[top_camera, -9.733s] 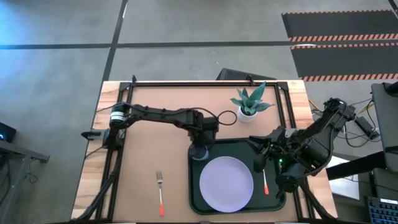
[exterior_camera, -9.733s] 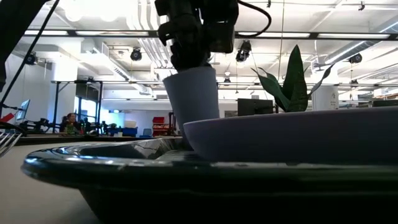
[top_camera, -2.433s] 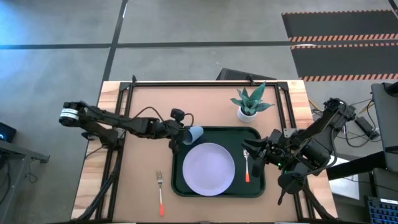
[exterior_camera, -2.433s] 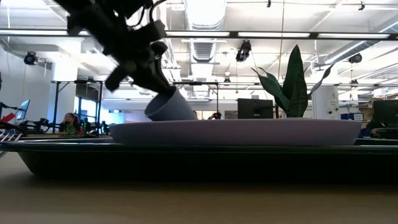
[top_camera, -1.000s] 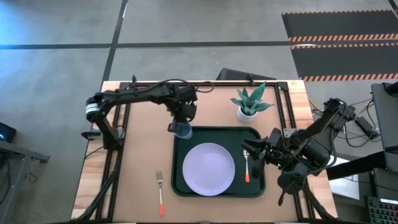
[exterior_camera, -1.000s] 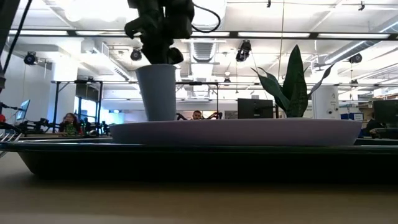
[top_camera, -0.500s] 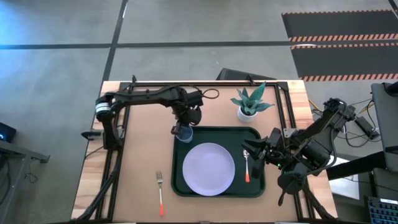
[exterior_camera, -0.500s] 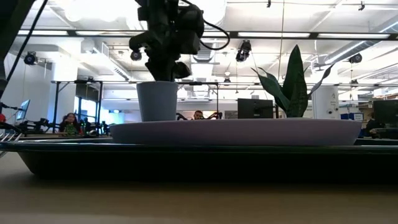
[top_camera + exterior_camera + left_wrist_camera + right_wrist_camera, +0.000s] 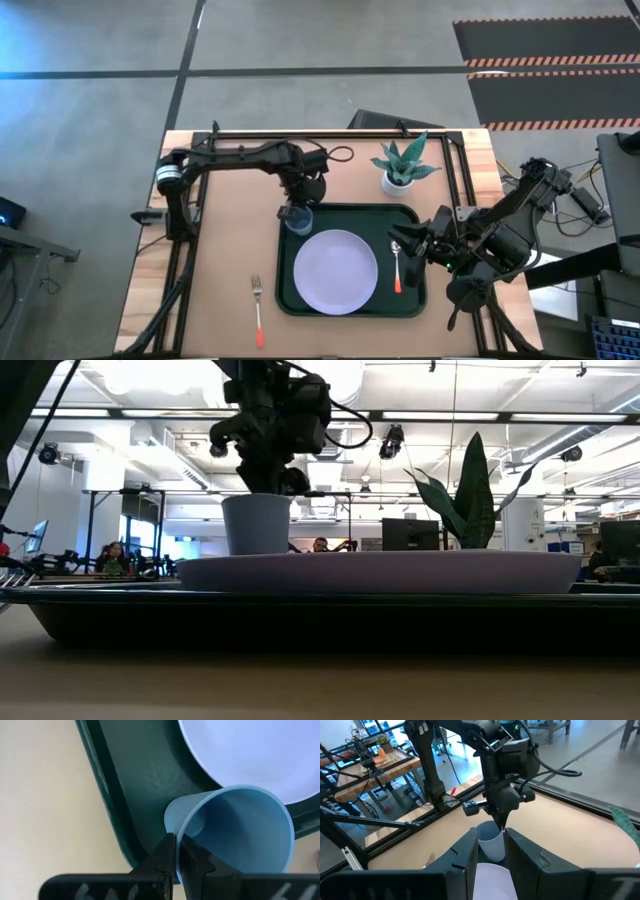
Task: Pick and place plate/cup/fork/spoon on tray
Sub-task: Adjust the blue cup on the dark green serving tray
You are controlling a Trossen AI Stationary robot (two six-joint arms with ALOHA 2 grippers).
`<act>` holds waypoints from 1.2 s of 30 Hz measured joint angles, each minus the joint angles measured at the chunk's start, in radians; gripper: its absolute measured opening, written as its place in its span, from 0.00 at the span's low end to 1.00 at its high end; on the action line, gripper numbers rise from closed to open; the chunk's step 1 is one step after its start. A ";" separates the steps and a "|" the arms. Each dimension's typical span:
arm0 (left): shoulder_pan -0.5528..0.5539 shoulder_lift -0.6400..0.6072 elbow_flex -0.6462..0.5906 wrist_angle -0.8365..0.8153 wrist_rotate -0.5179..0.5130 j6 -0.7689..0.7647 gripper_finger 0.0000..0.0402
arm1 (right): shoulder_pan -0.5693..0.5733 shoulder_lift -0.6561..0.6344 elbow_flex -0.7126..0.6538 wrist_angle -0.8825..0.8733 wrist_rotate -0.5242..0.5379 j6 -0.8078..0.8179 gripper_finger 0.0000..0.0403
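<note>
I have the left hand [image 9: 299, 205] pinched shut on the wall of the small round blue cup [image 9: 297, 215], one finger inside the rim and one outside, as my left wrist view shows plainly. The cup stands upright at the far left corner of the large dark green rectangular tray [image 9: 410, 300], just beside the round pale lavender plate [image 9: 336, 270] that sits in the tray's middle. From the low view I cannot tell whether the cup's base is touching the tray floor or hanging just above it.

To finish this step well, I judge I should lower straight down until the base is flat inside the raised rim, not perched on it, and keep the cup off the plate's edge. Then I would part the fingers gently and lift straight up, so the inner finger does not drag the cup over.

The spoon with the silver bowl and orange-red handle [image 9: 397, 268] lies on the tray to the right of the plate. The fork with the orange-red handle [image 9: 258, 310] lies on the wooden worktop [image 9: 220, 270], left of the tray, not yet placed. My right hand [image 9: 418, 245] waits at the tray's right edge, fingers narrowly parted and empty.
</note>
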 joint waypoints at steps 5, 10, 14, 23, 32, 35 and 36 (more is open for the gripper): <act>0.000 0.000 -0.018 0.008 0.000 0.000 0.00 | 0.000 0.000 0.000 0.000 -0.003 0.000 0.21; 0.000 0.000 -0.018 0.010 -0.001 -0.001 0.00 | 0.000 0.000 0.000 0.000 -0.004 0.000 0.21; 0.000 -0.003 -0.018 0.015 -0.001 -0.002 0.00 | 0.000 0.000 0.000 0.000 -0.003 0.001 0.21; 0.000 -0.005 -0.015 0.009 -0.001 -0.002 0.00 | 0.000 0.000 0.000 0.000 -0.003 0.002 0.21; 0.000 -0.008 0.025 0.008 0.000 -0.003 0.00 | 0.000 0.000 0.000 0.000 -0.003 0.000 0.21; 0.000 -0.012 0.031 0.007 0.000 -0.003 0.00 | 0.000 0.000 0.000 0.000 -0.003 0.000 0.21; 0.000 -0.013 0.031 0.008 0.000 -0.003 0.00 | 0.000 0.000 0.000 0.000 -0.003 0.000 0.21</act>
